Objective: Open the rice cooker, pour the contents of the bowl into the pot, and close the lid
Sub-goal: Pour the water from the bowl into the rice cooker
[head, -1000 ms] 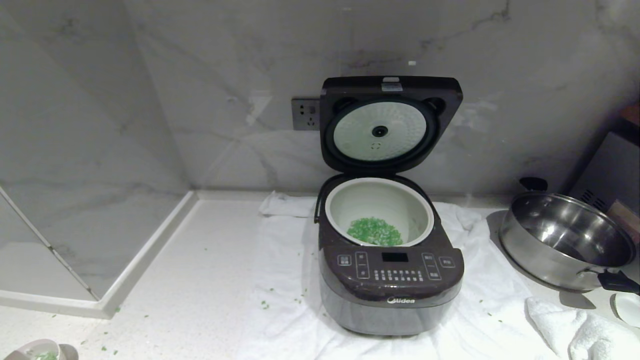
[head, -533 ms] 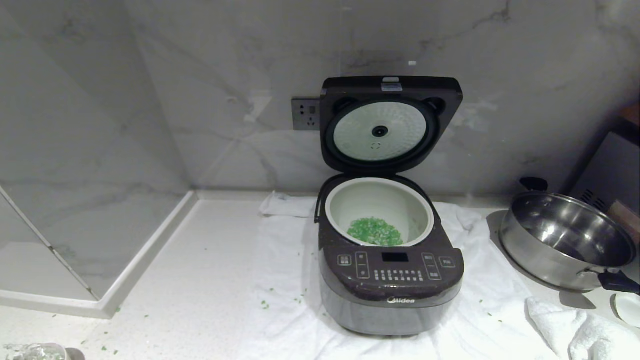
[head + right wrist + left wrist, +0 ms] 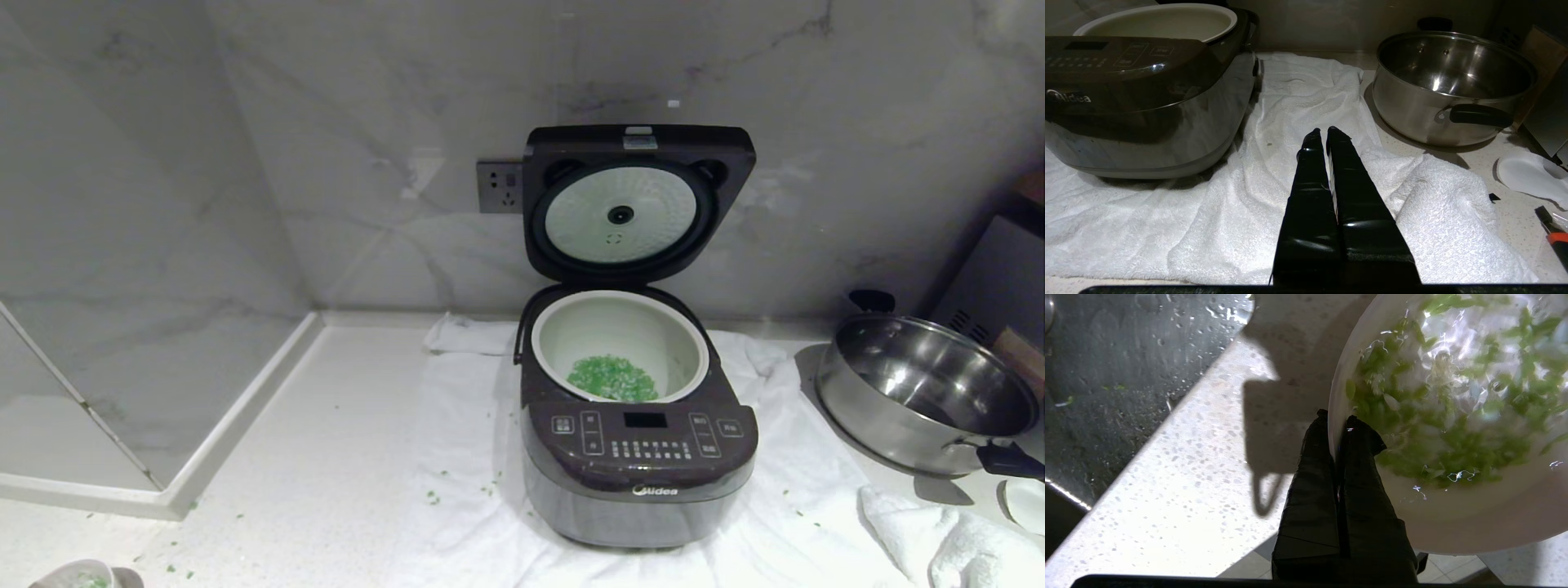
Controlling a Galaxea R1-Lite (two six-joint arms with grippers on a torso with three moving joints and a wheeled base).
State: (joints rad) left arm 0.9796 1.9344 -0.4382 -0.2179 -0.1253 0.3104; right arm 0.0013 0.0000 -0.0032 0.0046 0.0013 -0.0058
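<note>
The left tool [image 3: 1336,416] is seen clamped on the rim of the bowl [image 3: 1453,522], 1 finger inside and 1 outside, above the speckled bench [image 3: 1180,465] beside a dark wet sink. Green bits [image 3: 1453,416] and water are held in the bowl, which is glimpsed at the near left corner of the head view [image 3: 82,576]. The right tool [image 3: 1322,132] is held level over the white towel [image 3: 1249,196], its fingers pressed together on nothing. The rice cooker [image 3: 637,457] is stood on the towel, its lid [image 3: 637,204] raised, green bits lying in its pot [image 3: 620,327]. A steel pan [image 3: 922,400] is set at the right.
</note>
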